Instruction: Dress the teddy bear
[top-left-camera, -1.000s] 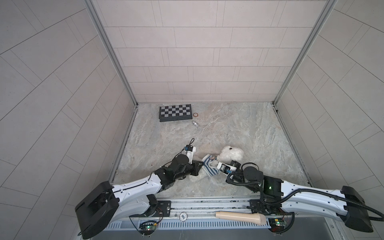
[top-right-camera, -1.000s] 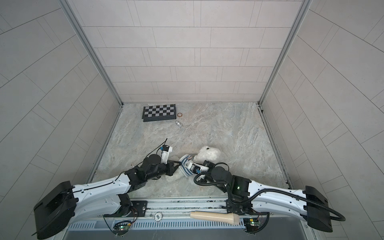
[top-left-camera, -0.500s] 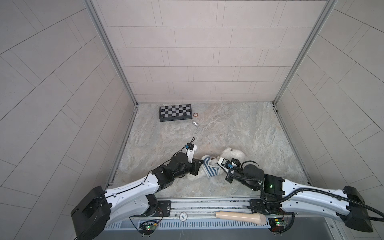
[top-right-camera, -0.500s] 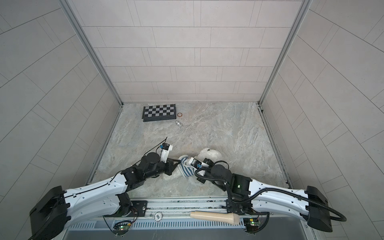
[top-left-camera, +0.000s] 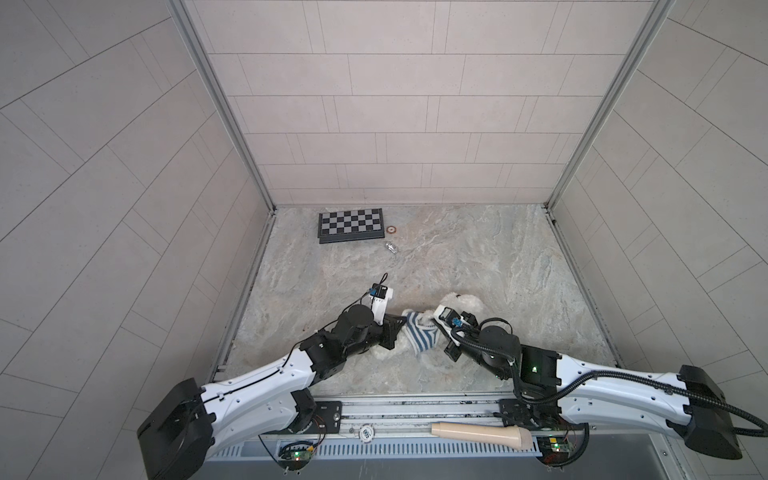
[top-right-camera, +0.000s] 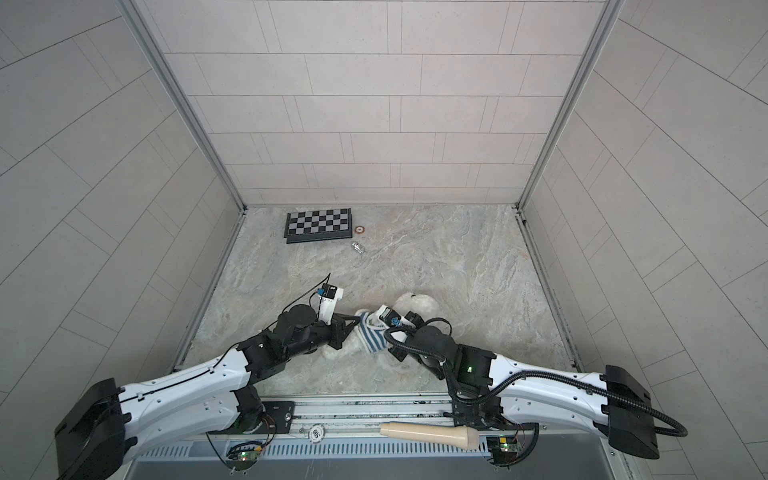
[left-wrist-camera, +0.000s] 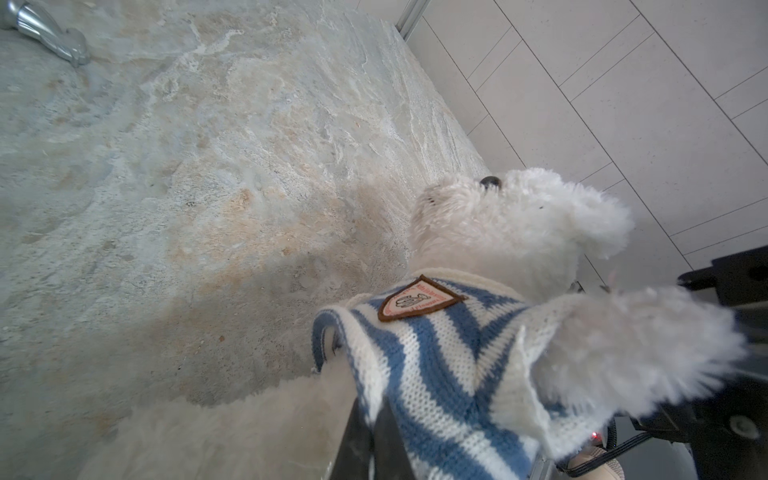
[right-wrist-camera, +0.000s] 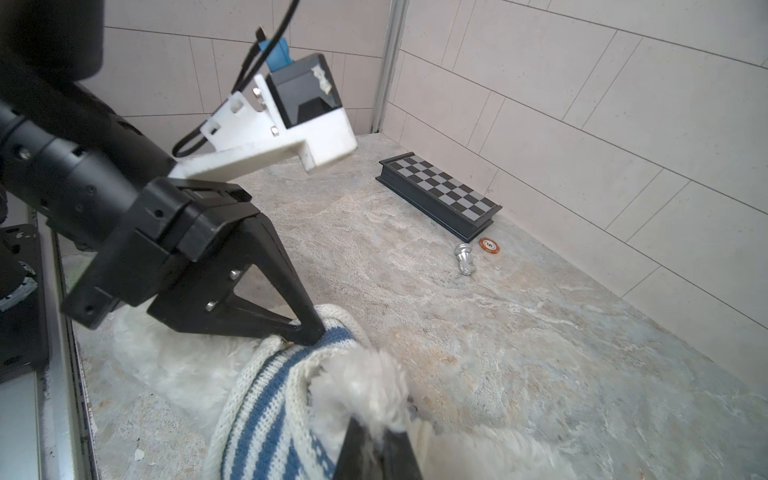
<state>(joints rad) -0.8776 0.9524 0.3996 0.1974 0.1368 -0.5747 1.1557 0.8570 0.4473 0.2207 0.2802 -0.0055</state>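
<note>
The teddy bear (top-left-camera: 465, 303) (top-right-camera: 417, 305) (left-wrist-camera: 511, 232) (right-wrist-camera: 361, 386) was found lying on the marbled tabletop (top-left-camera: 478, 249) near its front edge, about midway along it, with the head turned toward the far right corner. A blue-and-white striped knitted sweater (top-left-camera: 417, 338) (top-right-camera: 371, 336) (left-wrist-camera: 436, 365) (right-wrist-camera: 266, 399) was seen drawn over the torso, and a shield-shaped badge (left-wrist-camera: 419, 299) was sewn near its collar. One fluffy paw was pushed out through an armhole. The rim of the knit on the bear's other side was pinched by the left gripper (top-left-camera: 401, 322) (top-right-camera: 355, 322) (right-wrist-camera: 309, 332), whose fingers were clamped together on it. The right gripper (right-wrist-camera: 376, 449) was placed at the protruding paw, its fingers clenched with white fur caught at their tips; whether knit was also trapped there could not be told. In both top views the bear was flanked by the two arms, one reaching in from each side. Along the far edge, left of the middle, a folded chessboard (top-left-camera: 350, 224) (top-right-camera: 319, 224) (right-wrist-camera: 440, 195) was laid flat. Just beside its right end a small round brown token (top-left-camera: 391, 229) (top-right-camera: 360, 229) (right-wrist-camera: 488, 244) was set. A silver chess piece (top-left-camera: 391, 247) (top-right-camera: 358, 247) (left-wrist-camera: 50, 37) (right-wrist-camera: 464, 259) was tipped on its side near the token. In front of the tabletop, a beige handle (top-left-camera: 482, 434) (top-right-camera: 428, 434) was laid along the metal rail.
</note>
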